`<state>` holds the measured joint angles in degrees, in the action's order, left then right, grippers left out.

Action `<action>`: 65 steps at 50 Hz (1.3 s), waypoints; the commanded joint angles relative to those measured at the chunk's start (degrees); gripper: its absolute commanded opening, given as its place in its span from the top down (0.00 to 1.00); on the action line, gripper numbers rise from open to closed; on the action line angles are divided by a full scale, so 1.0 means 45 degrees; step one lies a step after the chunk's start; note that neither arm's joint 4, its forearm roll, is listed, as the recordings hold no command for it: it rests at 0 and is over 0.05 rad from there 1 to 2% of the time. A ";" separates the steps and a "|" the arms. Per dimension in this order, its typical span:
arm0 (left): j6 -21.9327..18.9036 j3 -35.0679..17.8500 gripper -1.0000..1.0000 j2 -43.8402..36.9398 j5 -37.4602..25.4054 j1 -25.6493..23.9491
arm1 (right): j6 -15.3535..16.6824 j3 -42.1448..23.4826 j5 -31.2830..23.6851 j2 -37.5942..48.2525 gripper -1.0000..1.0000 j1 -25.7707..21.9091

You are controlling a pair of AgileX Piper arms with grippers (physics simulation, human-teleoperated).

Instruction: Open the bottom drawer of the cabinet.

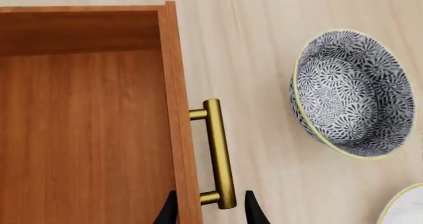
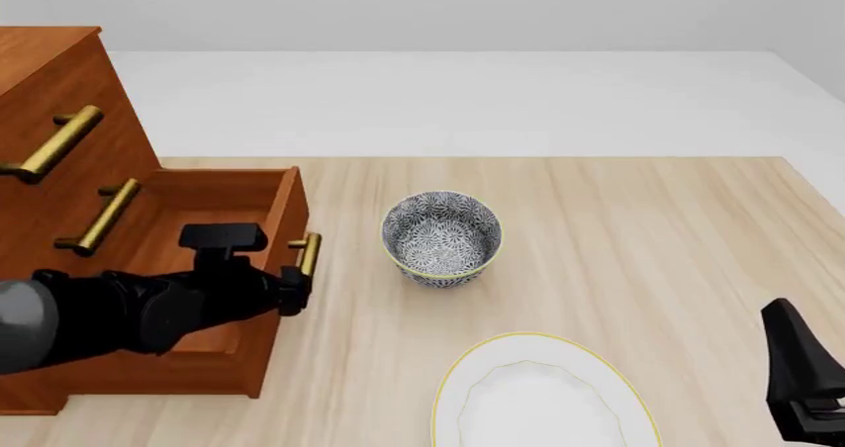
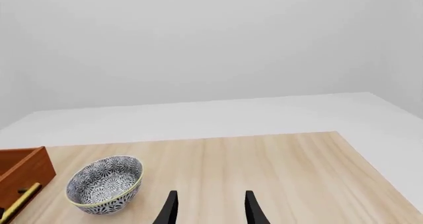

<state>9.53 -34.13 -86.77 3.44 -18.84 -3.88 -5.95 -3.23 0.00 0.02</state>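
Left wrist view shows your left gripper point(image 1: 210, 211) with its jaws spread astride one end of the brass handle point(image 1: 219, 153), fingers flanking the bar without visibly pinching it, a hold that lets you drag the front outward. That bar's long axis runs along the front panel of the bottom drawer point(image 2: 225, 269), which stands well out of the cabinet point(image 2: 66, 121) toward the patterned bowl point(image 2: 442, 237). Your right gripper point(image 3: 210, 209) hangs parted and empty, well apart near the plate point(image 2: 541, 398).
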 commanded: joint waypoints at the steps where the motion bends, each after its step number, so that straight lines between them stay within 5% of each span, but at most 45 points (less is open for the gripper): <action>1: 0.0409 -0.0733 0.00 -0.0025 -0.0119 -0.0996 | -0.0023 -0.0038 -0.0020 0.0004 0.00 0.0030; 17: 0.0387 -0.1038 0.00 0.0378 -0.0578 -0.1447 | -0.0027 0.0046 0.0046 0.0000 0.00 -0.0036; 65: -0.0869 -0.3419 0.00 0.6918 -0.6427 -0.0470 | -0.0103 -0.0091 0.0043 0.0000 0.00 -0.0335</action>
<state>6.67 -47.98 -61.81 -22.04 -21.13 -4.37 -6.04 -2.84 0.00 -1.16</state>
